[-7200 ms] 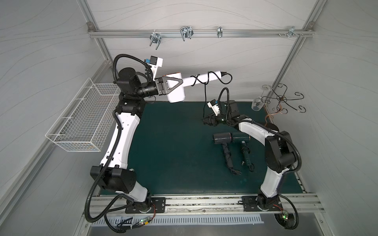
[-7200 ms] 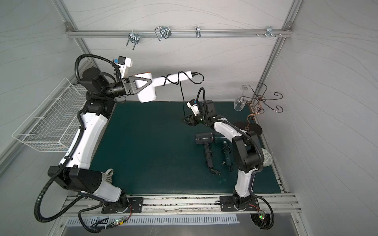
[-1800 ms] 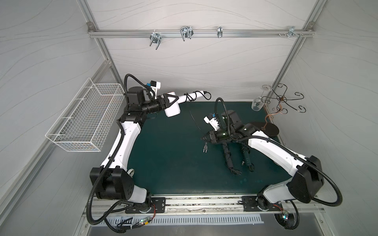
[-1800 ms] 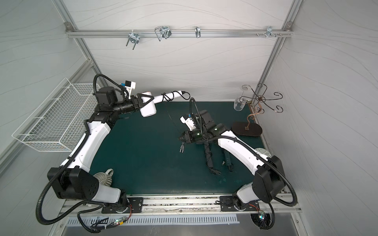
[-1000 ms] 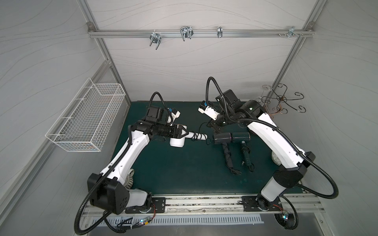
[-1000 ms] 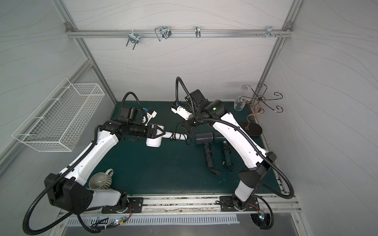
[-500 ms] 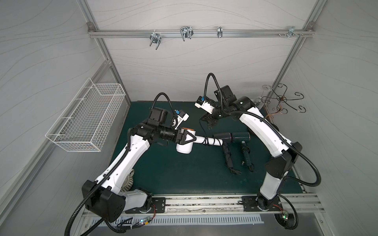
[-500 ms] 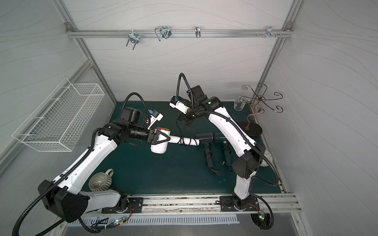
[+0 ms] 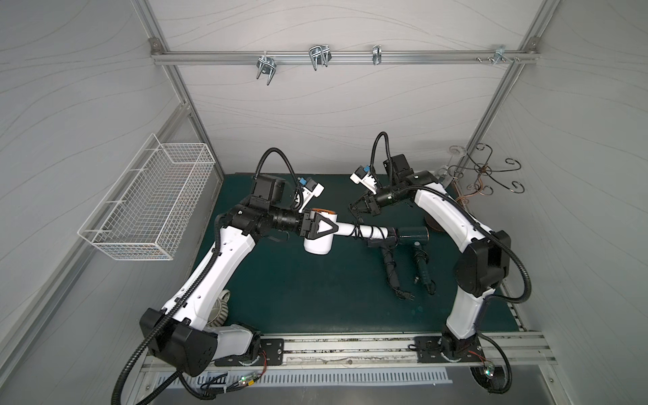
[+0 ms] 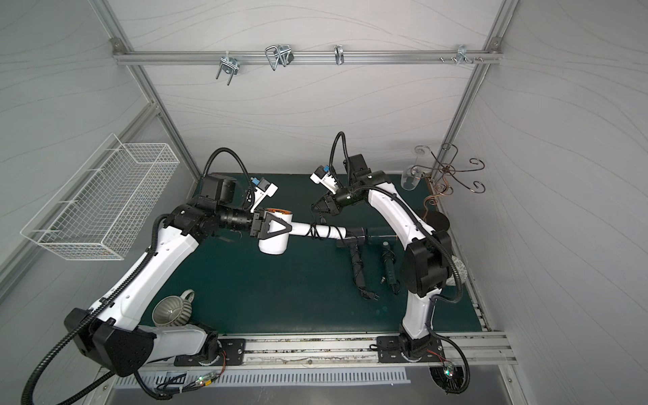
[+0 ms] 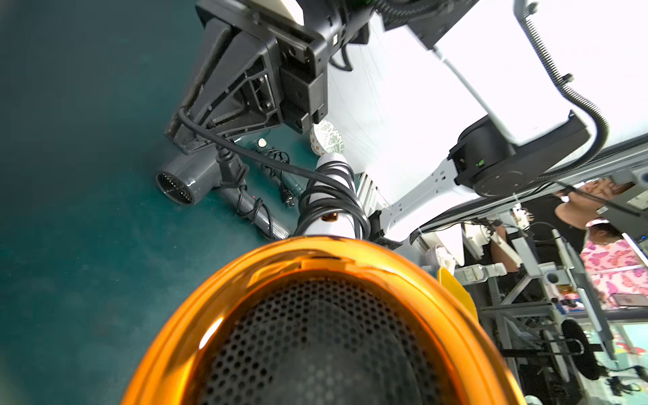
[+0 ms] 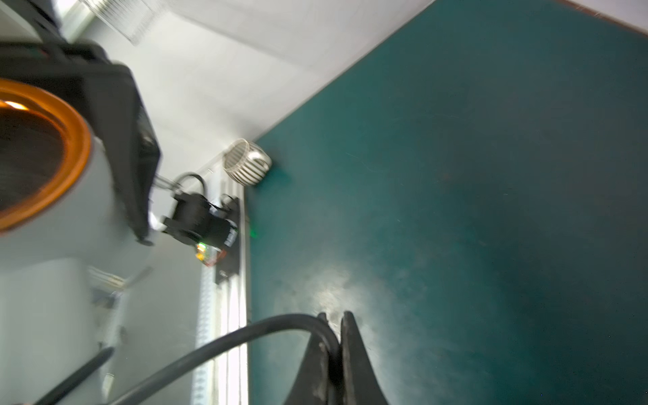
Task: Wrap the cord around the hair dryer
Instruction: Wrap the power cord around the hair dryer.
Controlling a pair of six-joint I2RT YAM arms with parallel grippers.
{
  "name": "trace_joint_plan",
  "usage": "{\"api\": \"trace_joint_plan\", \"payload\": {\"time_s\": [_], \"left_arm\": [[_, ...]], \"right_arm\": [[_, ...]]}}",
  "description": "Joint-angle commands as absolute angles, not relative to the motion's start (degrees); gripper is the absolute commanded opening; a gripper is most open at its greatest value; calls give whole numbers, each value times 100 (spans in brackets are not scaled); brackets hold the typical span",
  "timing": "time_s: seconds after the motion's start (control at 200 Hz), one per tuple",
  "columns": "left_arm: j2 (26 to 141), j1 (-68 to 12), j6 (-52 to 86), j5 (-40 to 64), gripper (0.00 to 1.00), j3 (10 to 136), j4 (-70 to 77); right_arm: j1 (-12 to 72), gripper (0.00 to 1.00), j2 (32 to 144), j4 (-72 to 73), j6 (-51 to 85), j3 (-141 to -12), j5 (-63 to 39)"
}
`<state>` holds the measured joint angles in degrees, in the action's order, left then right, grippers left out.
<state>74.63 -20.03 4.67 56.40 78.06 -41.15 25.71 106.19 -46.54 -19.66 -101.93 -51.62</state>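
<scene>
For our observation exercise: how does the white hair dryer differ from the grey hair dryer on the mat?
The white hair dryer is held above the mat by the left gripper; the grey hair dryer lies on it. The white dryer's cord leads to the right gripper, shut on it; the grey dryer's plug lies free. Both have cord wound round their handles.

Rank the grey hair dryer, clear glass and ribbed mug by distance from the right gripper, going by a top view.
From the right gripper, in a top view:
1. grey hair dryer: lying just front-right of it.
2. clear glass: back right corner.
3. ribbed mug: far front left corner.
</scene>
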Motion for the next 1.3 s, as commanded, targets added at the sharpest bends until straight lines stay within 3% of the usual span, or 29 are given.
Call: {"api": "trace_joint_plan", "payload": {"time_s": [0.0,0.23,0.52,0.895,1.29], "left_arm": [[7435,-1977,657,6868,0,8165,-3290],[7478,-1554,2106,7195,0,7618,-1244],[7663,-994,4480,7048,0,7020,1955],[7709,-809,4541,6439,0,7002,2011],[7682,-756,4686,6256,0,6984,2162]], "right_arm": [[2340,0,10851,-4128,-1560,-10077,-5901],[1963,0,10928,-3237,-230,-9561,-6656],[1999,0,10613,-2093,1185,-8553,-6647],[2070,0,10070,-2064,1856,-7752,-6319],[2271,15,9947,-1504,2914,-7443,-6253]]}}
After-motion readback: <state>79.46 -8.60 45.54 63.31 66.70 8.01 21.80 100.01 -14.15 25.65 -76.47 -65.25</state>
